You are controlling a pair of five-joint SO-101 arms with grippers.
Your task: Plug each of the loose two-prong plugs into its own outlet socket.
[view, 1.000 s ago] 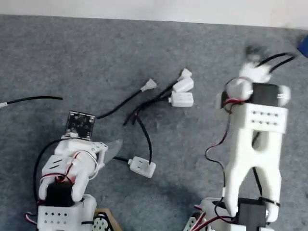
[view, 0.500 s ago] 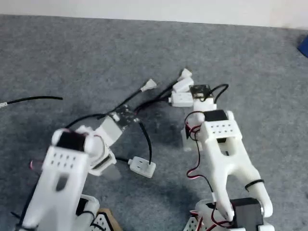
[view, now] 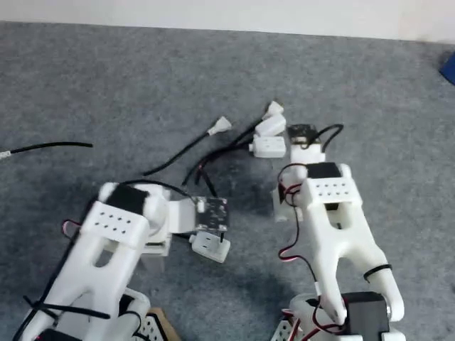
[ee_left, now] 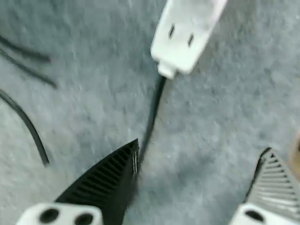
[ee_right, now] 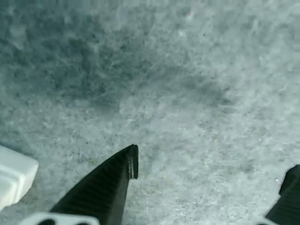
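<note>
Left pincer (ee_left: 201,146) (agape), white two-slot socket (ee_left: 187,33)

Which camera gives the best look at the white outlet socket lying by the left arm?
The left wrist view: the socket faces the camera, both slots and its black cord plain, ahead of the left gripper. In the high view it lies partly beneath that arm. The right wrist view faces carpet elsewhere.

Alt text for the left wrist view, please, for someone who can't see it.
The left gripper hangs open over grey felt, with a white two-slot outlet socket lying ahead of it. The socket's black cord runs back toward the gripper.
</note>
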